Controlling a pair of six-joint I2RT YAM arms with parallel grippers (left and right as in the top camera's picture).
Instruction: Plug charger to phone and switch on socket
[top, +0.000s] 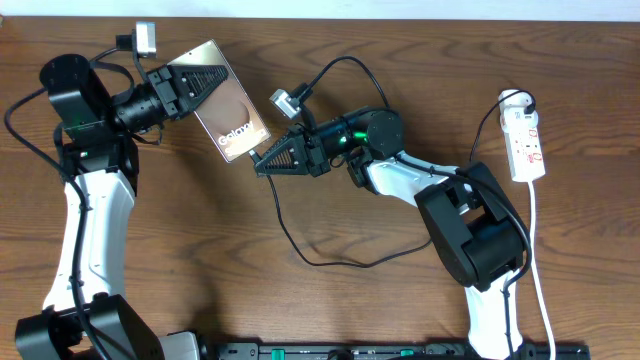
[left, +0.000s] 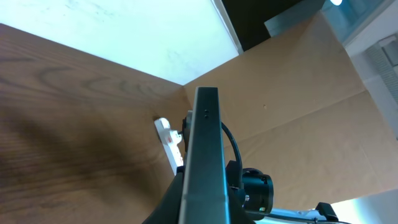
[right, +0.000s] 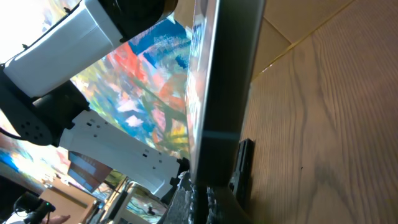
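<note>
The wooden worktop (top: 300, 320) carries everything. The left arm (top: 95, 210) reaches along the far left edge, the left jaws clamped on the upper end of the phone (top: 228, 108), which is held off the wood, tilted, its "Galaxy" end toward the worktop's middle. The right arm (top: 400, 180) stretches from the right; the right jaws, shut on the charger (top: 340, 266) tip, meet the phone's lower end. Whether the tip is seated I cannot tell. The socket (top: 527, 140) lies near the far right edge. The charger's cable loops toward the near edge.
</note>
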